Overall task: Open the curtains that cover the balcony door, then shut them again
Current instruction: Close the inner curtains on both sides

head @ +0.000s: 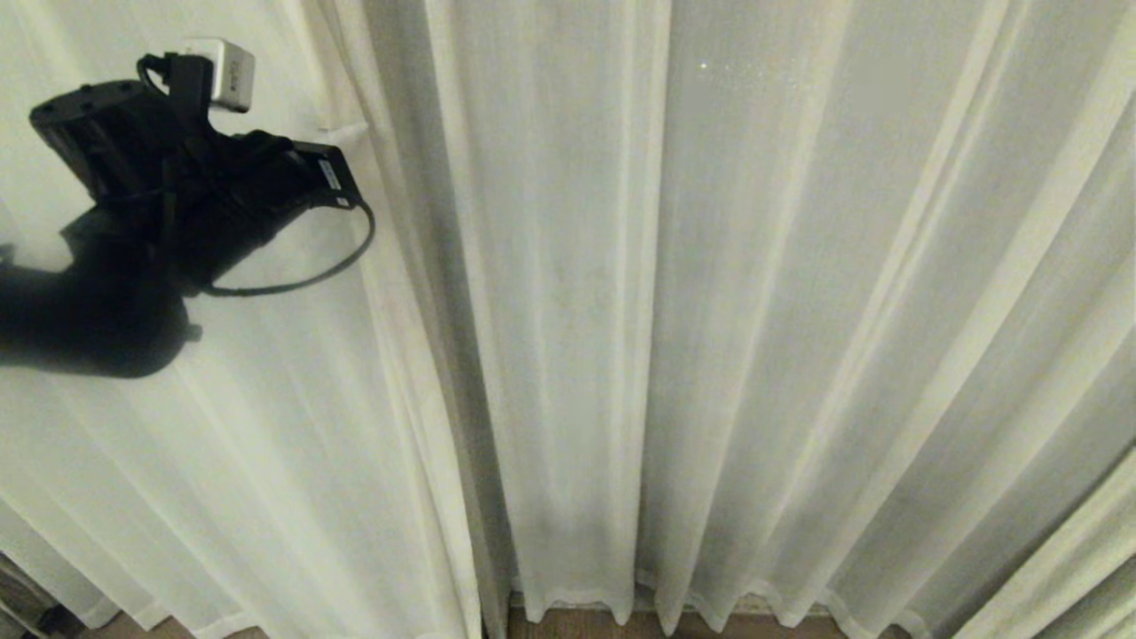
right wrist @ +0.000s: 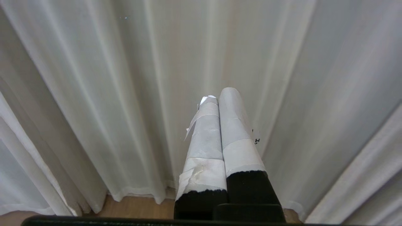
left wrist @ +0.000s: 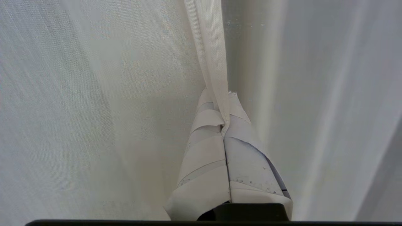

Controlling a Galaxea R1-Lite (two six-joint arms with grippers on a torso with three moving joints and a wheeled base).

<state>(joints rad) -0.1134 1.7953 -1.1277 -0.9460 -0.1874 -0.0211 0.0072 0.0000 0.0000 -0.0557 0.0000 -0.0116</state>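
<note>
Pinching ribbed hem of thin pleated curtains point(left wrist: 216, 62), left gripper point(left wrist: 224, 125), right gripper point(right wrist: 220, 100) jaws pressed together, empty

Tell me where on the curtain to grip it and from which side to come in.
Grip the hemmed vertical edge of the left curtain, where the two panels meet, coming straight at it from the room side. That folded edge band is thicker than the thin pleated cloth, so it gives the fingers something firm. The left gripper is shut on that edge; the right gripper is shut on nothing.
</note>
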